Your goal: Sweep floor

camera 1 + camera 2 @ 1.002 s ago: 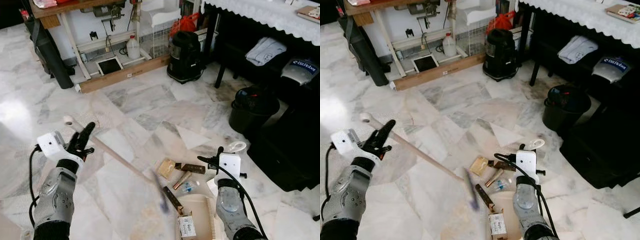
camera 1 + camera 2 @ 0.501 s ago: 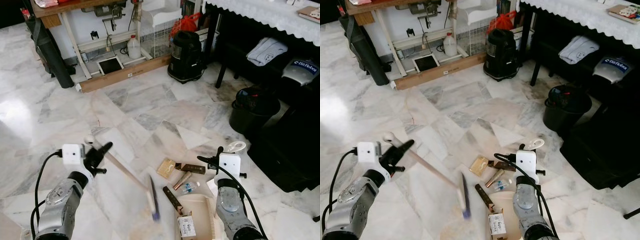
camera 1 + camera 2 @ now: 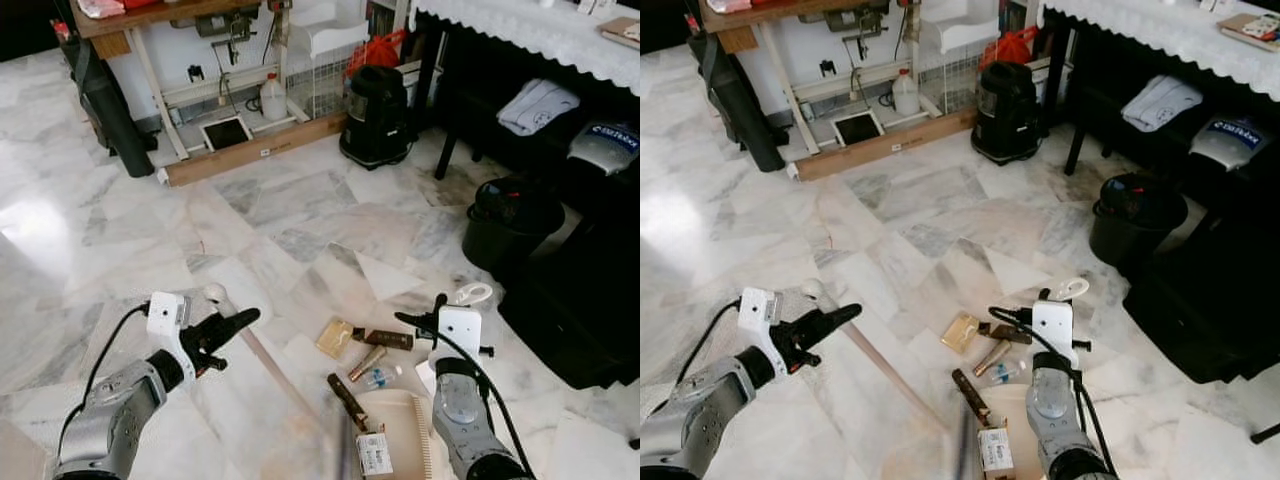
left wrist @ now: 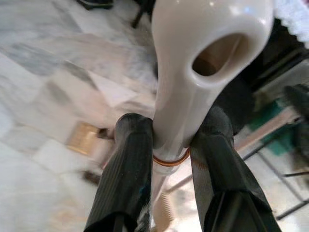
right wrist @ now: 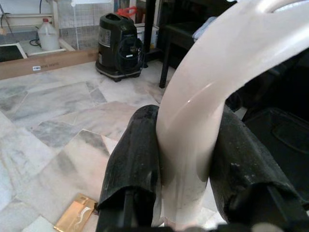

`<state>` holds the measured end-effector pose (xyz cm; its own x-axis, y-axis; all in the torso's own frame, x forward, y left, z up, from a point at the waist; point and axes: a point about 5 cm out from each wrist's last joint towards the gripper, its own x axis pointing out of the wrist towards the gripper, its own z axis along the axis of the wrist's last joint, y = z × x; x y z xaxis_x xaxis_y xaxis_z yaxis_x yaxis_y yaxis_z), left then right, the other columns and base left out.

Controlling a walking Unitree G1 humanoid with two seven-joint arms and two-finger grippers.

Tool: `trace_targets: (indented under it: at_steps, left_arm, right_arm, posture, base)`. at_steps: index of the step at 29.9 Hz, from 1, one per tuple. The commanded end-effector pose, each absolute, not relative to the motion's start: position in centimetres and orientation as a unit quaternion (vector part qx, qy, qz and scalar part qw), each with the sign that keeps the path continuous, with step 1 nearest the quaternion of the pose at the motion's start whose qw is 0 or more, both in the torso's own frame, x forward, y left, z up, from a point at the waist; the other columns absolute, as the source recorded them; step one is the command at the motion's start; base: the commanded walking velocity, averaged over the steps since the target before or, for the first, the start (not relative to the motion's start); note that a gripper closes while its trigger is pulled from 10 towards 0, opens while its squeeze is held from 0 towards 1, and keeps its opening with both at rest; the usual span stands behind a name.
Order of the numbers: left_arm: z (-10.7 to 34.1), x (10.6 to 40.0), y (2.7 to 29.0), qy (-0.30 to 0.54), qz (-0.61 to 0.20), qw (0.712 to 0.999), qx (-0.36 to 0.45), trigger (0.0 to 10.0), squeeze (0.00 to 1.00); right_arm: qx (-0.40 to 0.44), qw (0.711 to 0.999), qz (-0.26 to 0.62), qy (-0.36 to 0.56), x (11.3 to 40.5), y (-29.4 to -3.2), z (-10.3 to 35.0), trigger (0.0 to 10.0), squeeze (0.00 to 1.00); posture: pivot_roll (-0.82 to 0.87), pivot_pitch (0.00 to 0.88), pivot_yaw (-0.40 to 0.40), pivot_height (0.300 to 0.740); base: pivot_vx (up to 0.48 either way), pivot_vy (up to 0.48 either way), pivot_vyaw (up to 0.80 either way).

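My left gripper (image 3: 228, 324) is shut on the top of a broom handle (image 3: 262, 357), low at the left. In the left wrist view both black fingers (image 4: 126, 174) squeeze the cream cap of the handle (image 4: 203, 58). The wooden stick slants down to a blurred broom head (image 3: 335, 462) by the cream dustpan (image 3: 405, 432). My right gripper (image 3: 437, 318) is shut on the dustpan's white handle (image 5: 203, 116). A small box (image 3: 372, 453) lies in the pan. Litter on the marble floor includes a gold packet (image 3: 335, 337), brown bars (image 3: 385, 338) and a small bottle (image 3: 378, 377).
A black bin (image 3: 510, 225) and dark bags stand at the right. A black vacuum (image 3: 375, 115) sits beside a table with a white lace cloth (image 3: 540, 30). A long wooden plank (image 3: 250, 155) lies under the far workbench. Open marble floor spreads to the left.
My left gripper has come down and to the right with the broom handle. The broom head has swung toward the dustpan's left side. The right arm has held still.
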<state>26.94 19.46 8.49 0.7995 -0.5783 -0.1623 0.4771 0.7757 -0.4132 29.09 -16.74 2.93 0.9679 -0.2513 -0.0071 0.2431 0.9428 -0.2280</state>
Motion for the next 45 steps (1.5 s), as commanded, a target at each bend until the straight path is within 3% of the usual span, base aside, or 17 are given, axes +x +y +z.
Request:
trace_targets:
  at_steps: [1,9,11,16,25,45]
  left_arm:
    - [9.3,26.8,19.4,0.128,-0.301,0.923,-0.203,10.0,0.0]
    - [10.0,26.7,18.7,0.121,-0.317,0.912,-0.232,10.0,0.0]
    - [10.4,27.0,18.6,0.107,-0.307,0.917,-0.233,10.0,0.0]
    - [12.5,29.1,19.7,0.015,-0.197,0.964,-0.18,10.0,0.0]
    - [12.8,29.8,20.4,-0.017,-0.136,0.979,-0.152,10.0,0.0]
    - [10.9,29.6,19.0,0.0,-0.152,0.983,-0.1,10.0,0.0]
  right_arm:
    - [-0.116,0.985,-0.122,0.042,28.7,-16.6,2.1,10.0,0.0]
    - [-0.115,0.985,-0.124,0.041,28.7,-16.7,2.2,10.0,0.0]
    - [-0.114,0.985,-0.125,0.041,28.7,-16.7,2.2,10.0,0.0]
    - [-0.108,0.985,-0.126,0.042,28.8,-16.9,2.2,10.0,0.0]
    - [-0.058,0.988,-0.139,0.017,29.4,-17.5,3.4,10.0,0.0]
    - [-0.009,0.988,-0.141,-0.071,31.2,-17.8,7.2,10.0,0.0]
  posture:
    - [0.13,0.106,0.05,0.74]
    - [0.13,0.106,0.05,0.74]
    - [0.13,0.106,0.05,0.74]
    - [0.12,0.103,0.048,0.74]
    - [0.12,0.088,0.048,0.74]
    - [0.11,0.06,0.045,0.74]
  base:
    - [0.0,0.0,0.0]
    - [0.0,0.0,0.0]
    - [0.0,0.0,0.0]
    - [0.0,0.0,0.0]
    - [0.0,0.0,0.0]
    - [0.0,0.0,0.0]
